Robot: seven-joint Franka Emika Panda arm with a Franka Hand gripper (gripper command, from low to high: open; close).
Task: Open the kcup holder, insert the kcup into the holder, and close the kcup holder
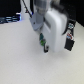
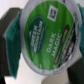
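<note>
My gripper (image 1: 43, 45) is shut on the kcup (image 1: 41, 40) and holds it just above the white table. In the wrist view the kcup (image 2: 45, 32) fills the frame: a round green lid with white lettering, tilted, clamped between my black fingers (image 2: 8, 36). A black boxy thing at the exterior view's right, partly behind my white arm, looks like the kcup holder (image 1: 70, 36). Its front and tray are too blurred and hidden to tell whether it is open.
The white table (image 1: 25, 60) spreads across the lower part of the exterior view. Dark objects (image 1: 10, 20) stand at the back on the exterior view's left. My white arm (image 1: 52, 22) covers the middle back.
</note>
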